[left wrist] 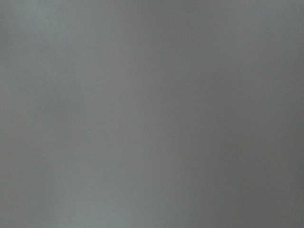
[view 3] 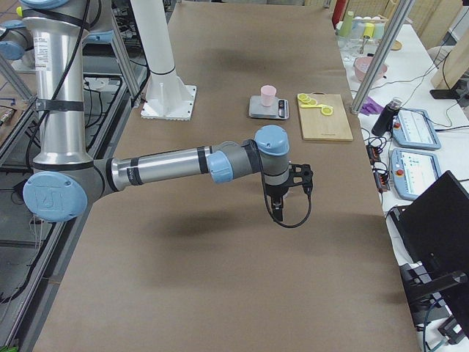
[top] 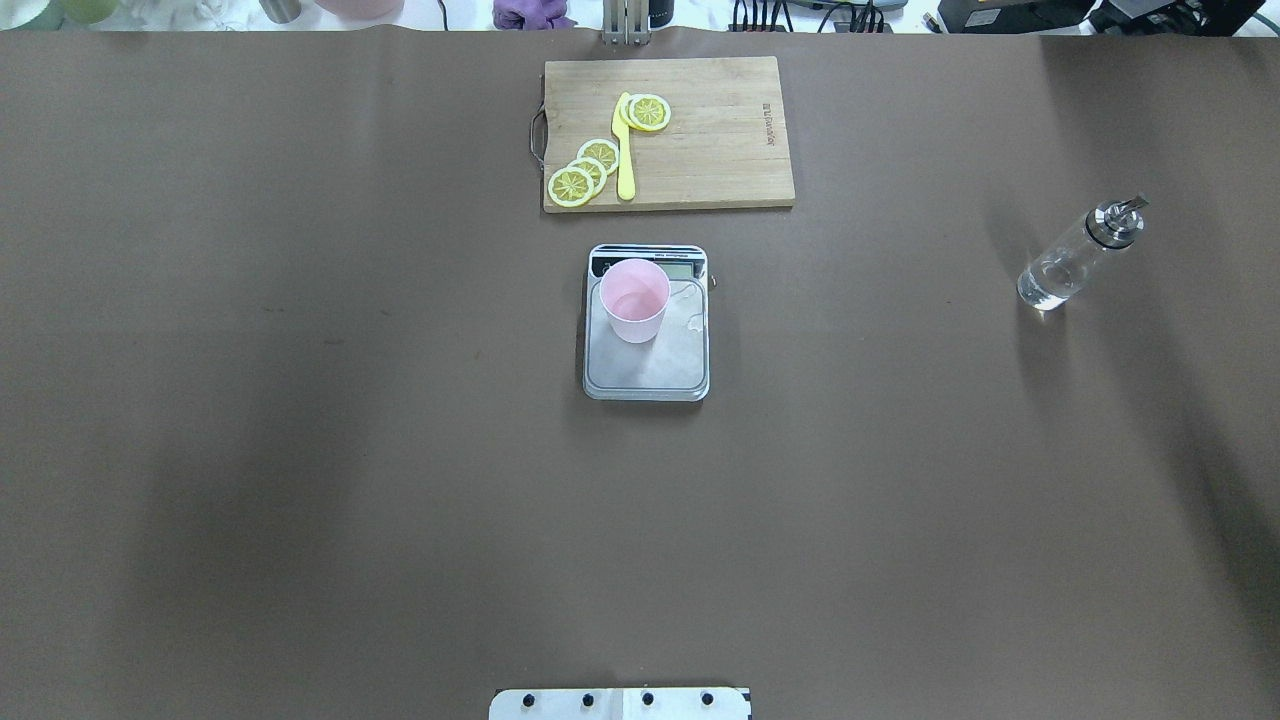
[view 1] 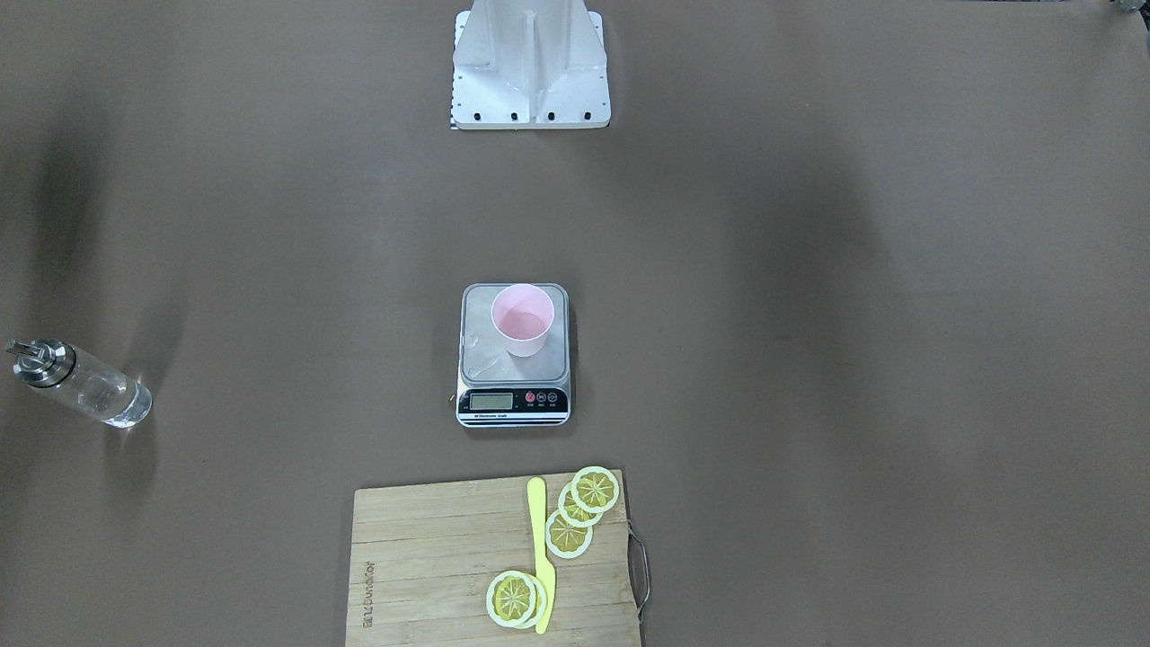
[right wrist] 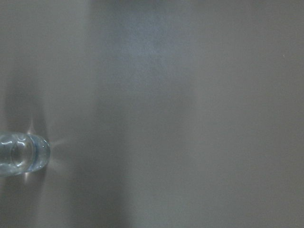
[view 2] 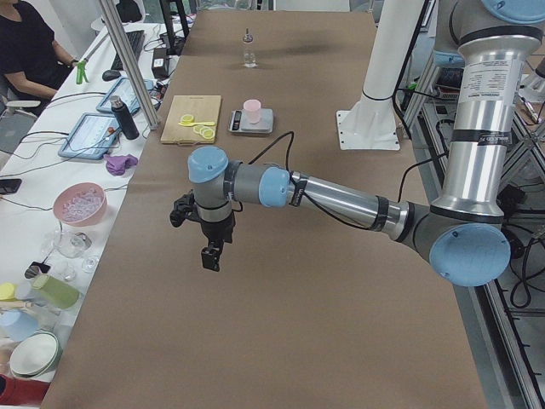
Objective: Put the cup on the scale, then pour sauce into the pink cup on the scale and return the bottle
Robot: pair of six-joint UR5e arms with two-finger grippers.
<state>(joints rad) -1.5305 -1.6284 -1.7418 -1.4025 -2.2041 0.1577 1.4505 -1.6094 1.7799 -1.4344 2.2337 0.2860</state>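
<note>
Clear glass bottle with silver spout is standing upright, nearer my right gripper. I cannot tell if its fingers are apart.

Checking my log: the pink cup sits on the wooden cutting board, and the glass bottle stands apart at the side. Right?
Not quite: the cup sits on the scale, not the cutting board, as the overhead exterior view shows. The bottle does stand apart at the side.

cup on scale | cutting board beyond scale | bottle well apart, robot's right
</note>
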